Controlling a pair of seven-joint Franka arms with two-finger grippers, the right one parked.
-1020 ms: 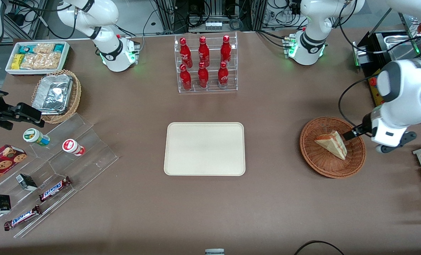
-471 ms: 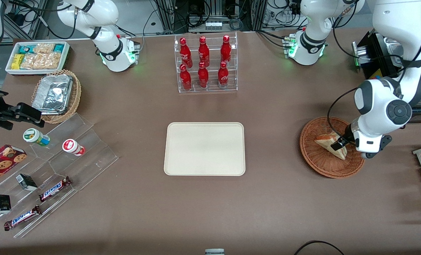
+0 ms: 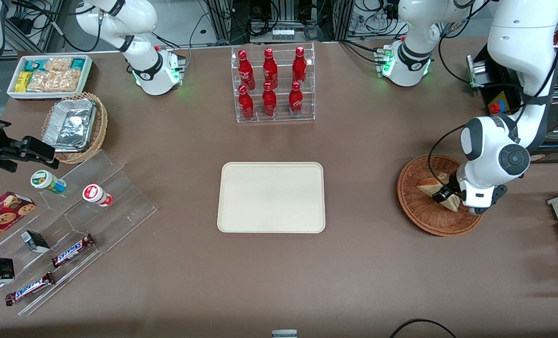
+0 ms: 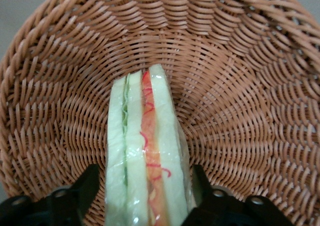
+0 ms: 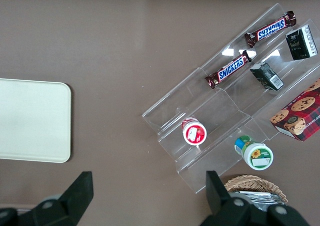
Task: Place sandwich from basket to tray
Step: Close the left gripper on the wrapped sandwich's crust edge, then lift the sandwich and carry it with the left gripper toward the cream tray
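Observation:
The sandwich (image 3: 428,187), a pale wedge with red and orange filling, lies in the reddish-brown wicker basket (image 3: 419,217) toward the working arm's end of the table. My left gripper (image 3: 443,195) is down inside the basket, over the sandwich. In the left wrist view the sandwich (image 4: 145,146) stands on edge between the two black fingers (image 4: 85,186) of the gripper (image 4: 145,186). The jaws are open, one on each side, with small gaps to the bread. The basket wall (image 4: 240,85) surrounds it. The cream tray (image 3: 271,197) lies empty at the table's middle and shows in the right wrist view (image 5: 30,121).
A clear rack of red bottles (image 3: 273,84) stands farther from the front camera than the tray. Toward the parked arm's end are a tan basket with a foil container (image 3: 74,126), a white box of snack packets (image 3: 49,75) and an acrylic stand with snacks (image 3: 72,225).
My left gripper has swung in from the basket's edge, turned and lowered over the sandwich, so its fingers now straddle it. The sandwich has not moved.

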